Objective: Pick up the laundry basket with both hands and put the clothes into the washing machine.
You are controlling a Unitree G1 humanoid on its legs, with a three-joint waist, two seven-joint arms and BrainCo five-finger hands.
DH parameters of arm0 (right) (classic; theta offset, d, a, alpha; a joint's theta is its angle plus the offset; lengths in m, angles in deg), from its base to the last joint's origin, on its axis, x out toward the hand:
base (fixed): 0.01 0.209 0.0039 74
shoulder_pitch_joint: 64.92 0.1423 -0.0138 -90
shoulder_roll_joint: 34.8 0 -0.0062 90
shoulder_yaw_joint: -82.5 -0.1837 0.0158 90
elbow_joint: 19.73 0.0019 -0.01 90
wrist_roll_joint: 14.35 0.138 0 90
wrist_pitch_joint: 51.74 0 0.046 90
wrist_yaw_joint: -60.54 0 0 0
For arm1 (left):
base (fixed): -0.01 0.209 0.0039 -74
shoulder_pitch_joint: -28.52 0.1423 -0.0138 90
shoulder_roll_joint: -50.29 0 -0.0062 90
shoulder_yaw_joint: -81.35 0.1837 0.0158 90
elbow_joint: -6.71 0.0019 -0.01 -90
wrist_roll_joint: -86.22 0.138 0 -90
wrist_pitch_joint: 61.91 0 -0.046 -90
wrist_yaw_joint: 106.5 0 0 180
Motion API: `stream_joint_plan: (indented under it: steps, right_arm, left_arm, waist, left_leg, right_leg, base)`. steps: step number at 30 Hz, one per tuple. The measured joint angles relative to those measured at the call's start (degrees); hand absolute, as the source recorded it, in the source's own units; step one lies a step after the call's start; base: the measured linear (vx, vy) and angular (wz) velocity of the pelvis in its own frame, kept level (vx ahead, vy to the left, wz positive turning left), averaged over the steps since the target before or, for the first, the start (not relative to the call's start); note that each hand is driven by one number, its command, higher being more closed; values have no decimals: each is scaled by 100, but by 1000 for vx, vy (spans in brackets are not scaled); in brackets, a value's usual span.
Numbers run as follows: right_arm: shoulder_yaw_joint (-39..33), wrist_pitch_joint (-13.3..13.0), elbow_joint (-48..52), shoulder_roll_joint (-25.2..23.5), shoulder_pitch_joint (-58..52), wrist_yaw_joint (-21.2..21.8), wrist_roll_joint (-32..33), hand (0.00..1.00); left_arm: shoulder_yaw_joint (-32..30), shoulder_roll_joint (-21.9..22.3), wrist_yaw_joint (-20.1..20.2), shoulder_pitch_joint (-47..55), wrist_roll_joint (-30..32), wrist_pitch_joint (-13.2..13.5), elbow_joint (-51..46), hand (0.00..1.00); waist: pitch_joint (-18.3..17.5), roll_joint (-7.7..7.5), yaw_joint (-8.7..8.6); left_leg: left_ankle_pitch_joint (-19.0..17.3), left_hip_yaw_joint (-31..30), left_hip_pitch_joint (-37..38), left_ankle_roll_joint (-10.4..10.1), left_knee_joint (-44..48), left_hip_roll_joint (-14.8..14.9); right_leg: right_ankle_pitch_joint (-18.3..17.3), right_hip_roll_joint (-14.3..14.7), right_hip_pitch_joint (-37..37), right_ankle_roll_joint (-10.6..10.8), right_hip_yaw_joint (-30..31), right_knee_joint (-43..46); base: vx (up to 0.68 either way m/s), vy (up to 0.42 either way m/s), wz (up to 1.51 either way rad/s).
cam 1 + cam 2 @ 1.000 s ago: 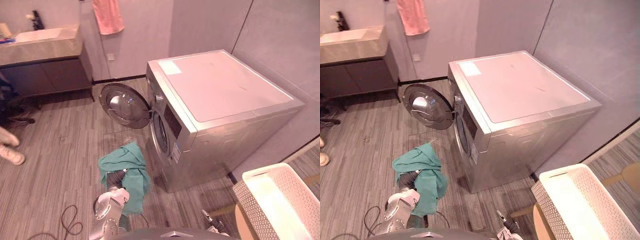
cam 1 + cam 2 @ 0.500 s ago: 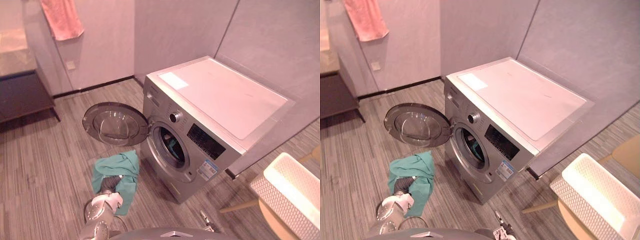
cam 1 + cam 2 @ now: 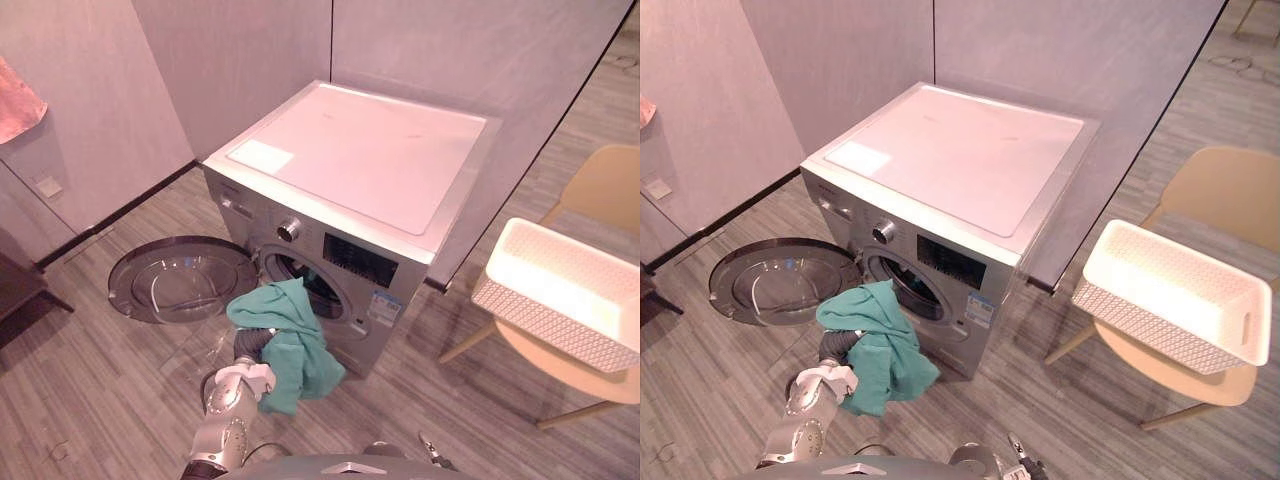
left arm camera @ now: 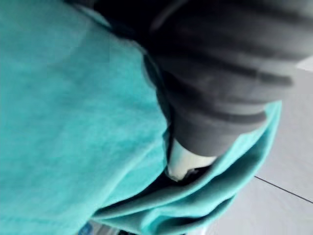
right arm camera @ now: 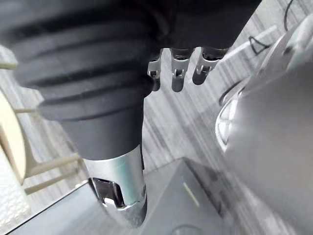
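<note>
Close before the washer (image 3: 400, 170) now, teal cloth (image 3: 300, 352) covers left robot hand (image 3: 252, 344), grip unseen.

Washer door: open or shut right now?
Open. The round door is swung wide to the side, and the drum opening is exposed behind the green cloth.

A home laundry room, it seems: a silver front-loading washing machine (image 3: 350, 200) stands with its round door (image 3: 180, 285) swung open on a grey plank floor (image 3: 90, 390); a pink towel (image 3: 14, 105) hangs on the plain wall (image 3: 110, 90); a white laundry basket (image 3: 1170, 295) sits on a beige chair (image 3: 1225, 195).
</note>
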Motion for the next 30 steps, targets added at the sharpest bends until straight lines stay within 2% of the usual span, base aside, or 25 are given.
stream_joint_plan:
  steps: [1,2,3,4,6,7,8,9,10,11,12,13,14,15,16,18,21,22,24,25,26,27,28,29,30]
  right_arm:
    - [120,-41,128,3,-4,4,21,0]
    - [235,-56,210,86,-11,-7,13,0]
    - [563,-71,302,217,21,-14,-25,0]
    - [660,-72,309,259,49,-9,-37,0]
    - [767,-63,268,305,156,-12,-209,0]
    - [871,-55,245,347,186,-11,-279,0]
    - [956,-56,236,358,240,-10,-397,0]
    - [1031,-61,228,374,269,-9,-450,0]
    - [1107,-68,194,405,321,-1,-491,0]
    - [1107,-60,-117,505,497,9,-503,0]
    - [1114,-61,-209,562,530,9,-525,0]
    - [1115,-58,-234,653,501,8,-604,0]
    - [1104,-34,-402,577,543,11,-714,0]
    - [1046,-7,-412,481,484,24,-715,0]
    - [996,2,-416,448,489,29,-709,0]
    - [940,44,-408,443,491,100,-704,0]
    - [868,51,-407,459,481,219,-711,0]
    - [868,49,-392,468,474,219,-735,0]
    - [881,50,-265,469,444,220,-920,0]
    - [888,51,-187,454,402,227,-938,0]
    - [898,50,-169,453,397,242,-939,0]
    - [908,50,-169,454,389,248,-940,0]
    - [979,51,-181,461,340,254,-941,0]
    - [1141,52,-199,462,250,257,-943,0]
    - [1162,52,-204,457,213,258,-942,0]
  left_arm:
    - [89,26,54,11,-12,-2,-160,100]
    - [176,14,63,70,-11,-6,-287,100]
    - [216,-17,82,242,-9,-6,-437,100]
    - [217,-16,83,311,-8,-6,-465,100]
    - [254,-73,87,407,4,-7,-476,100]
    - [284,-113,93,432,5,-11,-476,100]
    - [273,-182,93,478,7,-33,-471,100]
    - [272,-220,92,490,10,-39,-470,100]
    - [270,-268,94,484,25,-42,-454,100]
    - [247,-267,94,427,59,-44,-277,100]
    - [262,-259,94,423,60,-46,-189,100]
    - [328,-260,99,417,67,-51,-42,100]
    - [372,-440,103,326,116,-113,149,100]
    - [415,-667,108,250,179,-123,130,100]
    - [435,-751,127,166,184,-123,130,100]
    - [437,-965,179,-58,210,-100,126,100]
    - [448,-1062,200,-21,291,-83,126,100]
    - [469,-1069,202,12,296,-81,130,100]
    - [513,-1052,203,45,296,-57,138,100]
    - [500,-1000,203,106,296,-51,128,100]
    - [490,-940,203,178,294,-40,127,100]
    - [489,-910,203,211,294,-39,126,100]
    - [492,-837,206,221,288,-38,119,100]
    - [492,-736,214,220,284,-24,91,100]
    - [497,-697,220,216,284,-21,88,100]
  waist:
    - [143,49,62]
    - [230,88,145]
    - [229,194,299]
    - [222,204,343]
    - [218,194,340]
    - [218,190,350]
    - [203,160,384]
    - [196,149,386]
    - [187,162,372]
    - [146,214,382]
    - [113,288,399]
    - [8,476,384]
    - [-113,204,269]
    - [-167,106,199]
    - [-184,68,205]
    - [-191,31,288]
    - [-194,29,383]
    - [-195,29,396]
    - [-188,50,399]
    - [-167,53,399]
    - [-66,126,366]
    - [-65,108,331]
    - [-27,32,303]
    - [49,-89,333]
    - [65,-105,337]
  left_leg:
    - [48,-171,-482,109,1466,431]
    - [265,-451,-874,210,2475,707]
    - [228,-1047,-1346,218,3476,721]
    - [169,-1179,-1458,186,3573,674]
    - [-37,-1629,-1744,153,3133,512]
    - [-120,-1938,-1849,175,2625,456]
    - [-158,-2435,-1870,152,1627,437]
    - [-157,-2676,-1846,138,1182,423]
    - [-144,-3040,-1809,116,576,390]
    - [89,-3538,-1544,-78,-399,320]
    - [293,-3530,-1446,-249,-694,326]
    - [501,-3324,-1330,-686,-990,337]
    - [506,-3080,-1244,-687,-1004,-36]
    - [416,-2965,-1288,-506,-1010,-267]
    - [372,-2900,-1316,-434,-1014,-360]
    - [289,-2597,-1326,-207,-1029,-634]
    - [214,-2202,-1132,-32,-1115,-771]
    - [234,-2009,-1025,23,-1225,-806]
    - [223,-1755,-887,93,-1334,-762]
    - [203,-1559,-770,125,-1355,-694]
    - [179,-1476,-628,153,-1372,-582]
    - [176,-1469,-601,149,-1373,-524]
    - [147,-1448,-581,97,-1317,-427]
    - [22,-1458,-761,-47,-1021,-342]
    - [-59,-1537,-973,-90,-794,-304]
  right_leg:
    - [-27,163,205,6,131,-55]
    - [-107,272,295,-28,300,-21]
    - [-237,294,315,-67,696,123]
    - [-260,274,318,-16,828,121]
    - [-202,236,304,70,1150,-4]
    - [-167,235,271,105,1302,-89]
    - [-89,223,157,192,1627,-186]
    - [-61,207,107,231,1760,-211]
    - [1,180,72,352,1920,-257]
    - [113,91,8,649,2220,-326]
    - [136,59,27,770,2337,-406]
    - [201,15,113,970,2482,-545]
    - [399,-388,164,1160,2614,-814]
    - [805,-625,200,1244,2613,-1120]
    - [982,-725,197,1284,2633,-1245]
    - [1632,-1017,80,1336,2776,-1506]
    - [2066,-1204,-85,1362,2946,-1511]
    - [2232,-1256,-198,1301,2924,-1469]
    - [2383,-1231,-417,1041,2738,-1284]
    - [2296,-1164,-578,721,2588,-985]
    - [1910,-1015,-771,700,2528,-434]
    - [1659,-878,-870,749,2526,-141]
    - [1216,-599,-1012,724,2465,252]
    - [802,-437,-1068,624,2453,375]
    - [645,-385,-1083,651,2544,357]
  base:
    - [-32,-90,-44]
    - [-25,0,-111]
    - [5,80,-126]
    - [62,148,-149]
    - [116,170,-94]
    - [206,284,-101]
    - [200,273,-106]
    - [221,300,-107]
    - [289,385,-106]
    - [308,426,-107]
    - [409,627,-105]
    - [365,586,-63]
    - [388,637,-45]
    - [279,465,-19]
    - [208,437,-17]
    - [145,404,-35]
    - [73,260,-60]
    - [43,187,-76]
    - [19,126,-76]
    - [-6,49,-72]
    - [-16,6,-63]
    - [-56,-122,-36]
    - [-92,-202,-24]
    - [-116,-220,-19]
    - [-122,-169,1]
